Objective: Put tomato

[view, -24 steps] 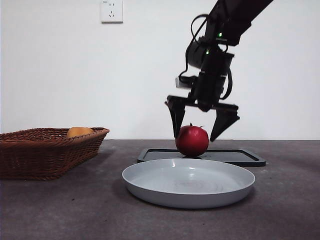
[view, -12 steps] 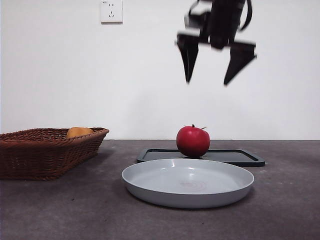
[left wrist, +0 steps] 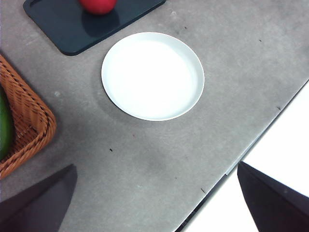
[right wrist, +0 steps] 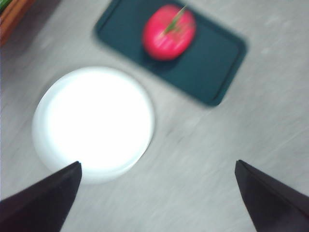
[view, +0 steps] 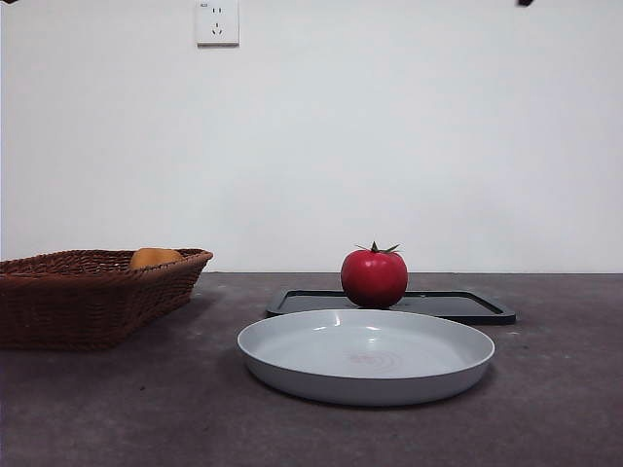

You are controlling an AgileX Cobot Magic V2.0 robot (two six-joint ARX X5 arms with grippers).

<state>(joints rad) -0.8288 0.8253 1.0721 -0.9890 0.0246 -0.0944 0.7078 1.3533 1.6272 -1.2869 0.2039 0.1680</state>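
- Tomato (view: 374,277) sits upright on the dark tray (view: 458,305) (stem up), nothing touching it.
- White plate (view: 366,356) just in front of tray; wicker basket (view: 92,292) well apart, holding an orange fruit (view: 154,257).
- Left end effector (left wrist: 154,203) high over the tabletop (left wrist: 159,164) near its edge, jaws spread wide.
- Right end effector (right wrist: 157,193) likewise high, jaws apart, empty.

Left gripper (left wrist: 154,203): two matte black wedge-shaped jaws, flat faces, plain, no markings/screws/cables visible. Right gripper (right wrist: 157,198): same, two dark black tapered wedge jaws, edges blurred. Front view: only a tiny black tip at each top corner; rest of both arms out of view.
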